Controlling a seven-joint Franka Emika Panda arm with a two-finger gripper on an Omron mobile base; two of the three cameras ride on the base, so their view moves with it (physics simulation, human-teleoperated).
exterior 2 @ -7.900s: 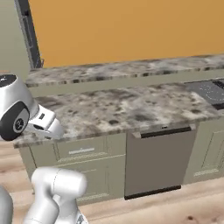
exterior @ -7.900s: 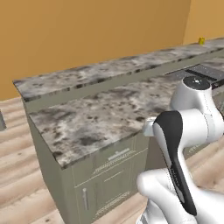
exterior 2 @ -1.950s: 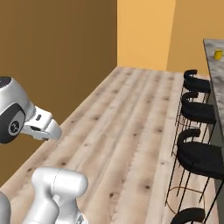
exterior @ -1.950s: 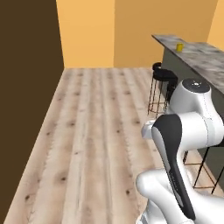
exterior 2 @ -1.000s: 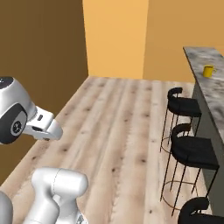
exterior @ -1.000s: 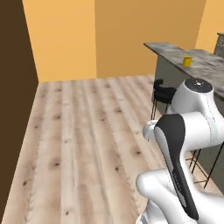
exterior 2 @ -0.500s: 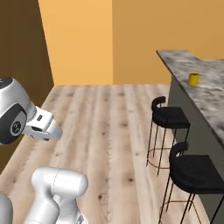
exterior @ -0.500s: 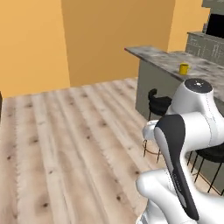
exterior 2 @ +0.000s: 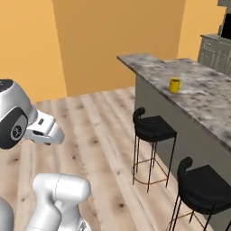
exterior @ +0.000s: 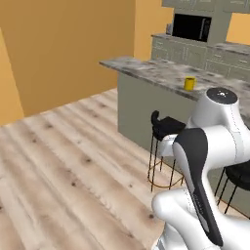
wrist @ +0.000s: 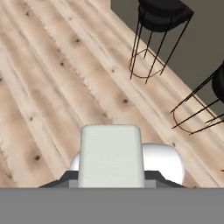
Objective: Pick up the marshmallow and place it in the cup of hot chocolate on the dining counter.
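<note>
The speckled stone table (exterior 2: 198, 97) carries a yellow cup of hot chocolate (exterior 2: 174, 85); black stools (exterior 2: 152, 127) stand on the wooden floor (exterior: 63, 161).

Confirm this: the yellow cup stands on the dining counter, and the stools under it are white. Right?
Not quite. The stools are black, not white, as the right base view shows. The cup is yellow and does stand on the counter.
</note>
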